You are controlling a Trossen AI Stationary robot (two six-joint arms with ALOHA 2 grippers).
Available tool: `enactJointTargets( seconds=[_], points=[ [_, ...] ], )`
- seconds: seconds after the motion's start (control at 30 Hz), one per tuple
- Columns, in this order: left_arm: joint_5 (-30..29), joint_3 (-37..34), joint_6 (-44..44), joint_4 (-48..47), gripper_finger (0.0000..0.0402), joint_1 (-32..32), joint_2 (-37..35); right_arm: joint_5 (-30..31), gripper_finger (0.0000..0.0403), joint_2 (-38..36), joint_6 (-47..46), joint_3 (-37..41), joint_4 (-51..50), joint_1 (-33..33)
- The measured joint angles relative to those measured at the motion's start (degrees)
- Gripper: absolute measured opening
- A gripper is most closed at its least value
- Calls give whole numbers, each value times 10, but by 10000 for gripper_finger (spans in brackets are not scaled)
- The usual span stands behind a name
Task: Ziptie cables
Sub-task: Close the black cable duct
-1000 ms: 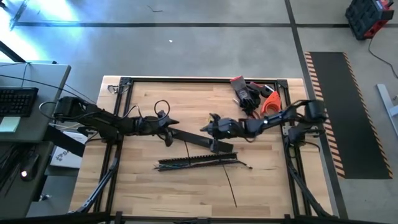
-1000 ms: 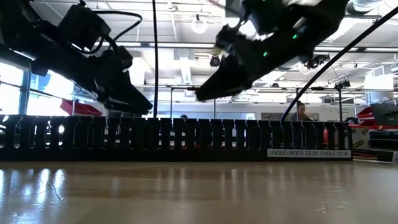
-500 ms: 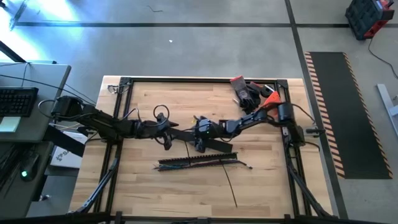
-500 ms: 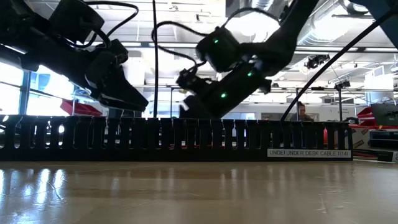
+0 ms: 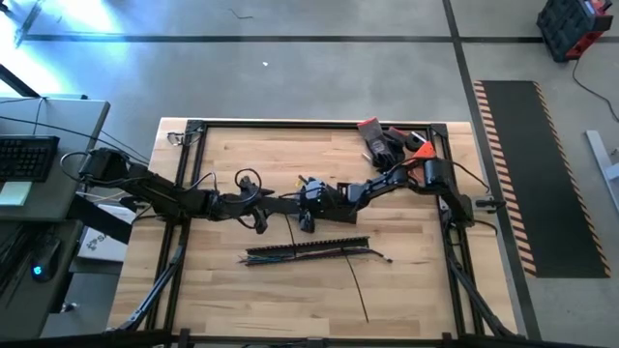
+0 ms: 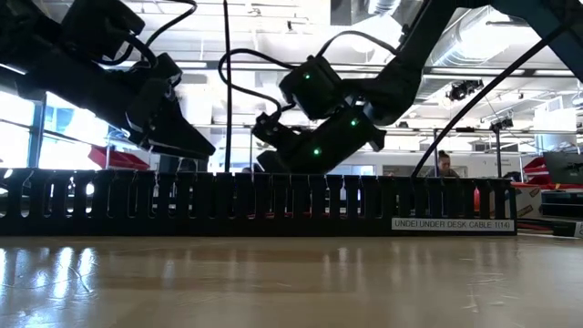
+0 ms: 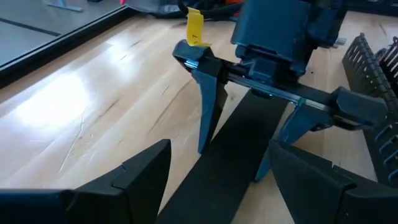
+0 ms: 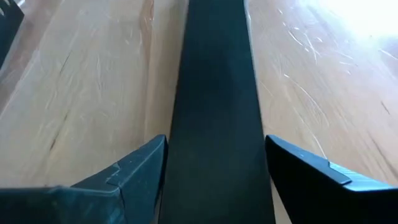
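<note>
Both grippers straddle the flat black strip at frame centre; cables untouched.

The right gripper (image 5: 306,203) and left gripper (image 5: 274,205) face each other over the flat black strip (image 8: 214,112), jaws wide on either side of it, not clamping. The cables (image 5: 314,252) lie lower centre, beside the slotted rail (image 6: 264,200), apart from both grippers.

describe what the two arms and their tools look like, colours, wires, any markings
Both arms are dark, jointed and slim, with thin black cables looping off them. The right tool has two long blue-grey tapering fingers on a crossbar, with a small yellow tag at one end. Small green lights glow on the right arm. The left tool has broad, dark wedge-shaped fingers.
</note>
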State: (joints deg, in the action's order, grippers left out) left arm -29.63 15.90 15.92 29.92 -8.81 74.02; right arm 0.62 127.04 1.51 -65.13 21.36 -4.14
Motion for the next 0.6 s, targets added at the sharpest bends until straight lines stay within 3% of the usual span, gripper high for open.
enactJointTargets(
  seconds=[0.27,0.6],
  points=[
    [-12,0,5,0,252,0,0,2,259,-23,32,4,13,-4],
    [-9,0,15,8,252,0,0,-51,257,10,20,2,10,-18]
  ],
)
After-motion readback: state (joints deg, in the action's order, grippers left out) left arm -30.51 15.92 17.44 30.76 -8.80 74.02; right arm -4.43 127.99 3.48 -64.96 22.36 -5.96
